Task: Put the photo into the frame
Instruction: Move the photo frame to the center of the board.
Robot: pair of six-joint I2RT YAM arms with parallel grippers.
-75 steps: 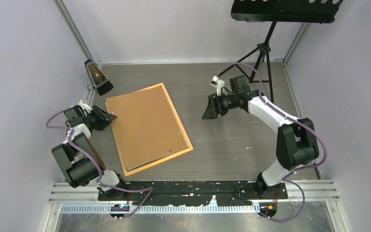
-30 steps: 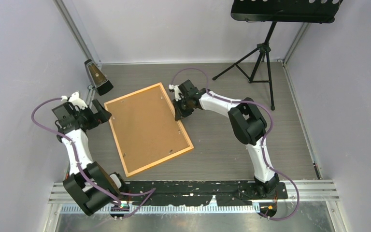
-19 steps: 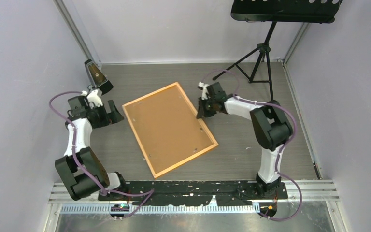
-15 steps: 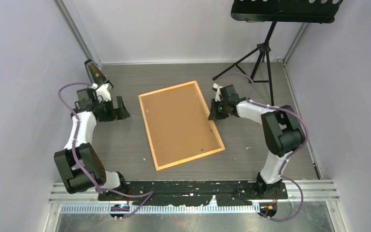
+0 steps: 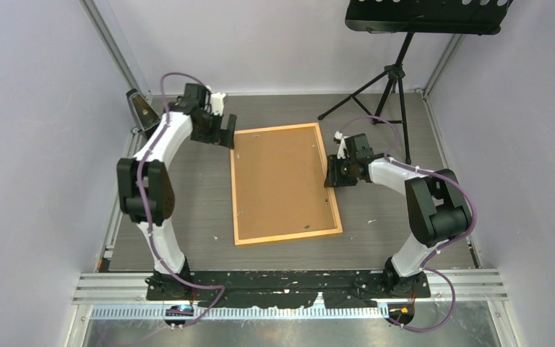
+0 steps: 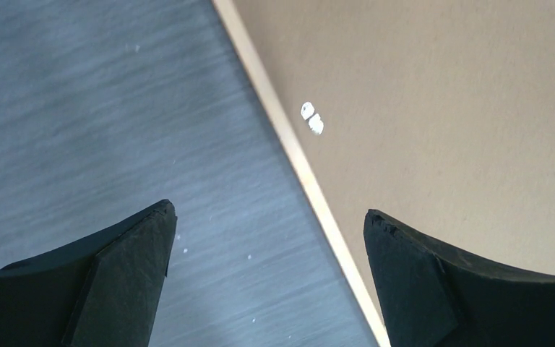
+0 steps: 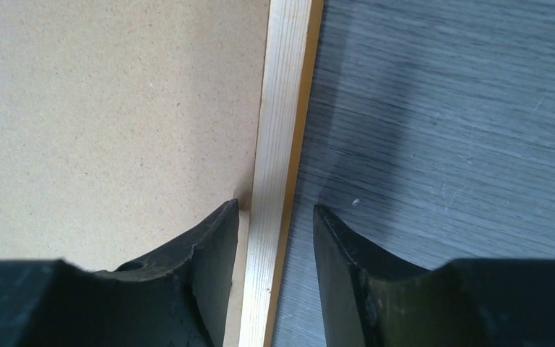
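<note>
The frame (image 5: 289,236) lies back-up on the desk (image 5: 195,210) at the centre of the overhead view, with a brown backing board (image 5: 282,181) filling it. The right tool (image 7: 274,210) straddles the frame's right-hand rail, its fingers narrowly parted and a sliver of gap on the outer side. The left tool (image 6: 271,238) hangs spread wide over the frame's upper-left edge.

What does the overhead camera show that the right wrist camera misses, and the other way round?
Only overhead: the whole frame with its brown backing board showing, the left tool open by the frame's far left corner, and a music stand at the back. Only right wrist: a close look at the right tool, its fingers apart, straddling the frame's pale side rail, one over the board, one over the table. Both: the frame's right rail, the board and the grey table.
</note>
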